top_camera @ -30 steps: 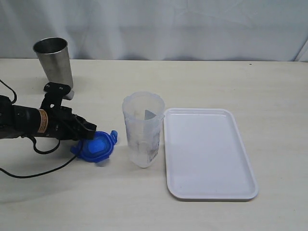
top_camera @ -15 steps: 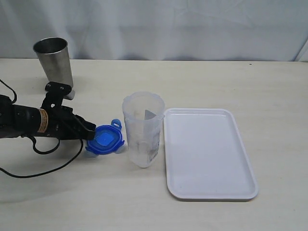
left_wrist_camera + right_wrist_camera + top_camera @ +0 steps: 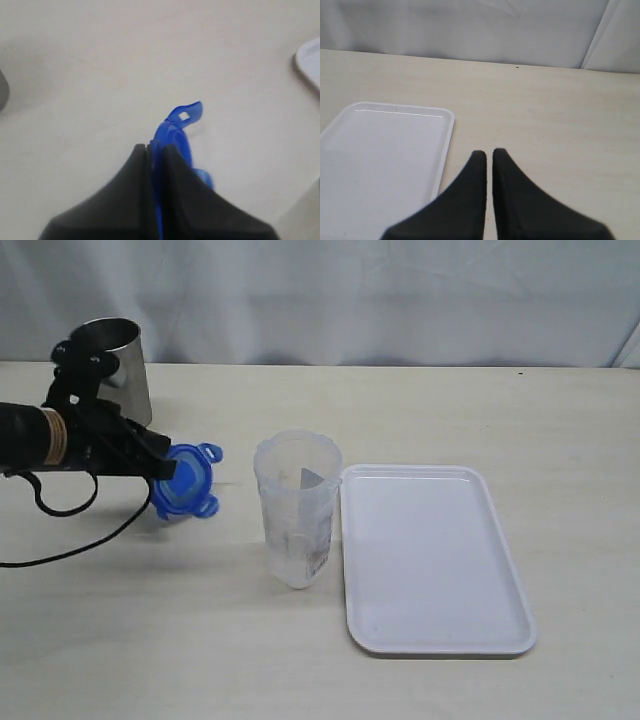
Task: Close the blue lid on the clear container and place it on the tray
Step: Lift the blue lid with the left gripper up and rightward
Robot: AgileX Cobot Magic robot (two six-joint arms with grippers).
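The counter is hard and bare, so anything I drop can skid well away from the clear container. The tray lies just beside the container, rim close to its base; a sideways shove could tip the container onto that rim. The container stands upright and open, tall and narrow, with nothing steadying it: my right claw hangs on the tray's side of it, fingers all but together, holding nothing. If I press down off-centre, I judge it topples. The steel tumbler stands well away from the container, just behind my left arm, where a swing could catch it. The blue lid hangs clear of the container on the tumbler's side, tilted on edge, its rim pinched in my left claw, clamped tight. So thin a hold may let it twist or slide out, and a loose flap could fold under.
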